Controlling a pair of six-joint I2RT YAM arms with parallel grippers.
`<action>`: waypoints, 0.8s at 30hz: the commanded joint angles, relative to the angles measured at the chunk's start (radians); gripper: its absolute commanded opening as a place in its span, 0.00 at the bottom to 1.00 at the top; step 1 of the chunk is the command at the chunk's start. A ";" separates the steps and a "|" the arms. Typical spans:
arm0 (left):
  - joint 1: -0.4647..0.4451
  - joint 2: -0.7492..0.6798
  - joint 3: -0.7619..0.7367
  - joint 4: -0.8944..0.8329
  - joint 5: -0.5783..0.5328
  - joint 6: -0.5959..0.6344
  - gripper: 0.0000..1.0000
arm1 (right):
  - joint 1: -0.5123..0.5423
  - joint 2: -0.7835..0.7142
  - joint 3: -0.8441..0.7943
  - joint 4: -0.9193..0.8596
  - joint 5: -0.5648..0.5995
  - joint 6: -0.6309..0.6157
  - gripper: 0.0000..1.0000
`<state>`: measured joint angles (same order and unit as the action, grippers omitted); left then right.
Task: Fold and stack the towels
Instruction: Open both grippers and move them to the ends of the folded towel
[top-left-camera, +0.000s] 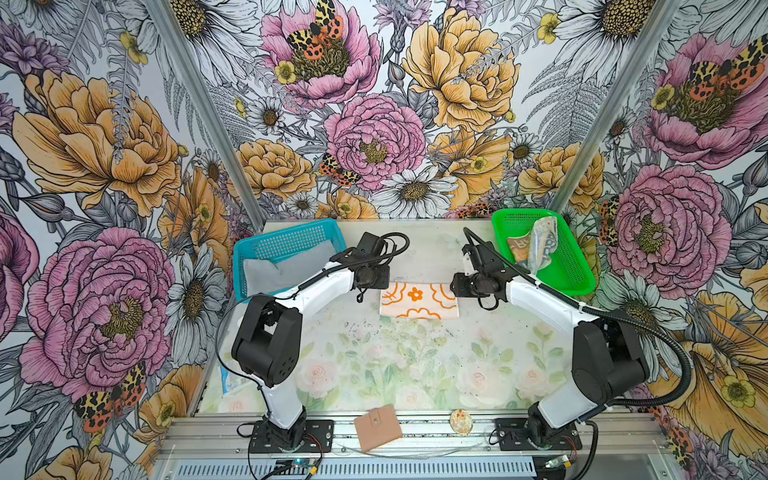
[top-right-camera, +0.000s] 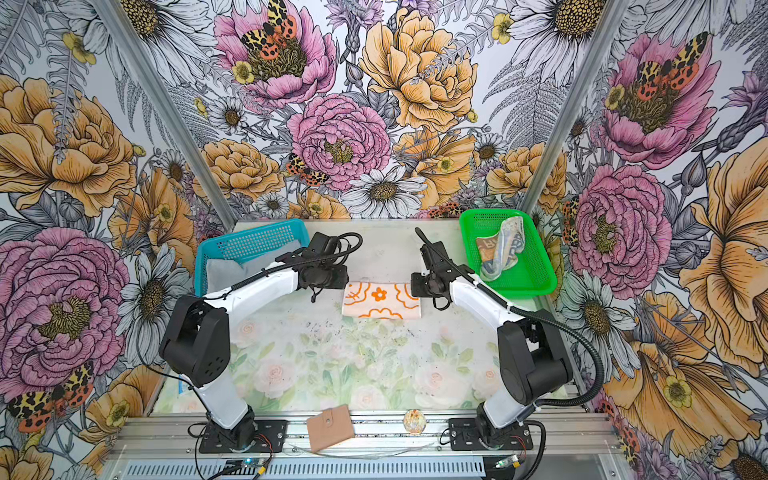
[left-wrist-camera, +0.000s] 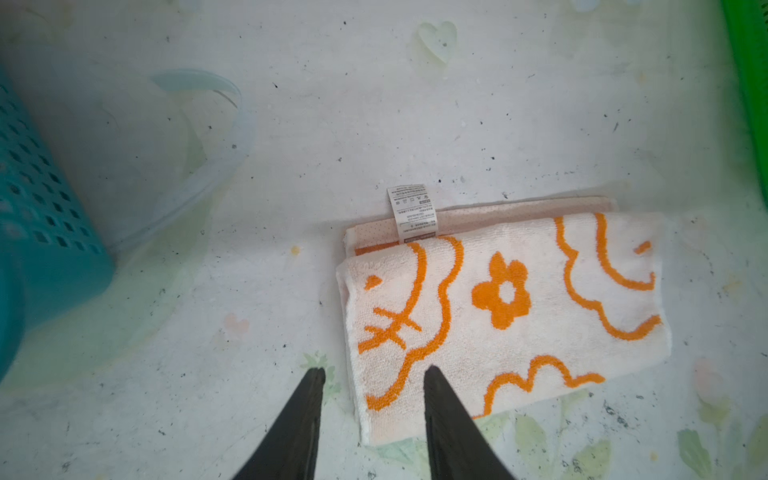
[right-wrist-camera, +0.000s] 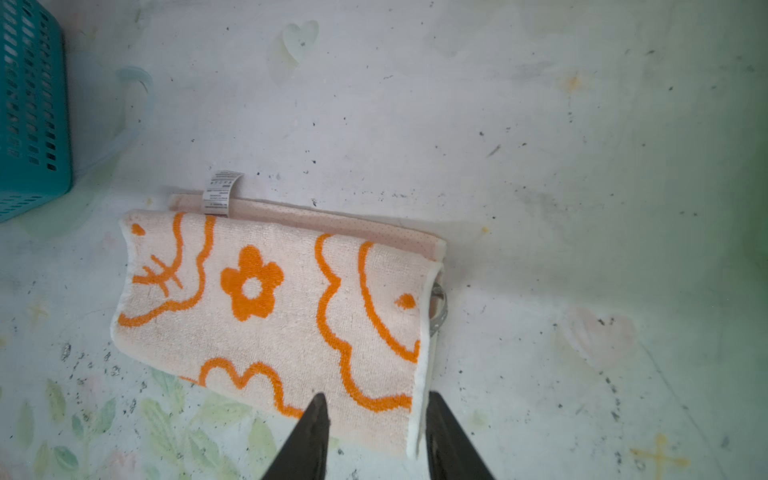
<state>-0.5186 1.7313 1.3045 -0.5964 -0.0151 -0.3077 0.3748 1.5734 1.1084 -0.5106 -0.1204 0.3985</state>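
Observation:
The orange-and-cream towel (top-left-camera: 419, 300) (top-right-camera: 381, 300) lies folded into a flat strip at the middle of the table, its white label sticking out at the far edge. My left gripper (left-wrist-camera: 374, 370) is open over the towel's (left-wrist-camera: 498, 316) left near corner, one finger above the cloth and one above the table. My right gripper (right-wrist-camera: 377, 395) is open over the right near corner of the towel (right-wrist-camera: 274, 316), its fingers on either side of the white hem. Neither holds anything. The grey towel (top-left-camera: 282, 270) (top-right-camera: 232, 270) lies in the blue basket. The lettered towel (top-left-camera: 536, 245) (top-right-camera: 500, 249) sits crumpled in the green basket.
The blue basket (top-left-camera: 286, 245) stands at the back left and the green basket (top-left-camera: 573, 270) at the back right. On the front rail lie a tan wallet (top-left-camera: 377, 427) and a small round object (top-left-camera: 460, 422). A blue-white packet (top-left-camera: 226, 378) shows behind the left arm.

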 joint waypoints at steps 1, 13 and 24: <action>-0.016 -0.005 -0.056 0.044 -0.014 -0.027 0.42 | 0.029 0.009 -0.006 0.010 -0.029 -0.004 0.41; 0.000 0.027 -0.134 0.089 0.048 -0.118 0.61 | 0.072 0.242 0.128 0.068 -0.142 -0.084 0.47; 0.001 0.032 -0.136 0.119 0.042 -0.180 0.82 | 0.045 0.314 0.103 0.180 -0.185 -0.100 0.62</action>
<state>-0.5205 1.7611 1.1679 -0.5095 0.0235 -0.4618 0.4316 1.8549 1.2316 -0.4095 -0.2726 0.2970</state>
